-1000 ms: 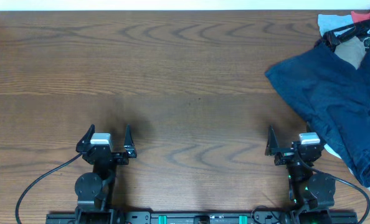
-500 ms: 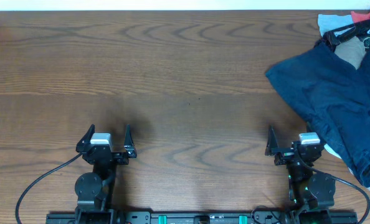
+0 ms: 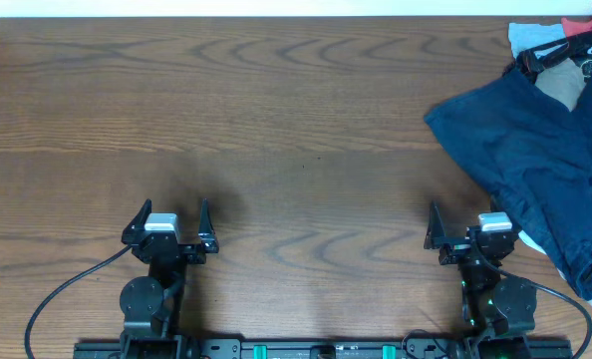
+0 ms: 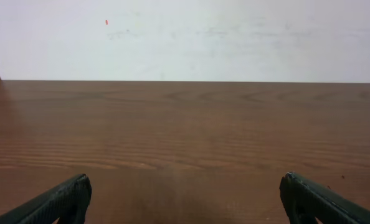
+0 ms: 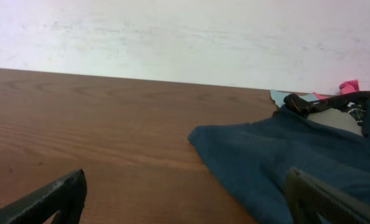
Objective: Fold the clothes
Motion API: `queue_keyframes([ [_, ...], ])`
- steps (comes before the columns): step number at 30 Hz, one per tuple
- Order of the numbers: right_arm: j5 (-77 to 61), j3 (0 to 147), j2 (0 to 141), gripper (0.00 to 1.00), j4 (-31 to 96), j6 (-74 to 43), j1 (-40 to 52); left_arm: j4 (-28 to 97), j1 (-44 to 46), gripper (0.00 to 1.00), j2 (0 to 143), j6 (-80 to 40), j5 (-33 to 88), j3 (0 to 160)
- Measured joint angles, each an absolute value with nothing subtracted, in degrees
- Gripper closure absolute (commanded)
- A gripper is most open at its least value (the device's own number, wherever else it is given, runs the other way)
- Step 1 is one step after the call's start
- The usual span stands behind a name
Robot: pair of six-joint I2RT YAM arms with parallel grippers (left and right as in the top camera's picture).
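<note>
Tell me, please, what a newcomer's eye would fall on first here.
The navy shorts lie crumpled at the right edge of the table, against a heap of other garments in the far right corner. The left arm and right arm sit at the near edge, jaws open and empty.

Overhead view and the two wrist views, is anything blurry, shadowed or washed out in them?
Overhead: even light, sharp wood grain, a faint shadow on the table just beyond the left hand; the shorts run off the right edge. Left wrist: fingers soft and out of focus at the bottom corners, wall bright. Right wrist: same soft fingers, shorts dark with little fold detail.
</note>
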State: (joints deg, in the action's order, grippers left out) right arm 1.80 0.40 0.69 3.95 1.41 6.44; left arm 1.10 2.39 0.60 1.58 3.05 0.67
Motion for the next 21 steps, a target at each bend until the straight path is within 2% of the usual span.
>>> queue_keyframes([
  [21, 1.80, 0.40, 0.69, 0.01, 3.20, 1.50, 6.44, 1.21, 2.39, 0.02, 0.60, 1.58, 3.05, 0.73],
])
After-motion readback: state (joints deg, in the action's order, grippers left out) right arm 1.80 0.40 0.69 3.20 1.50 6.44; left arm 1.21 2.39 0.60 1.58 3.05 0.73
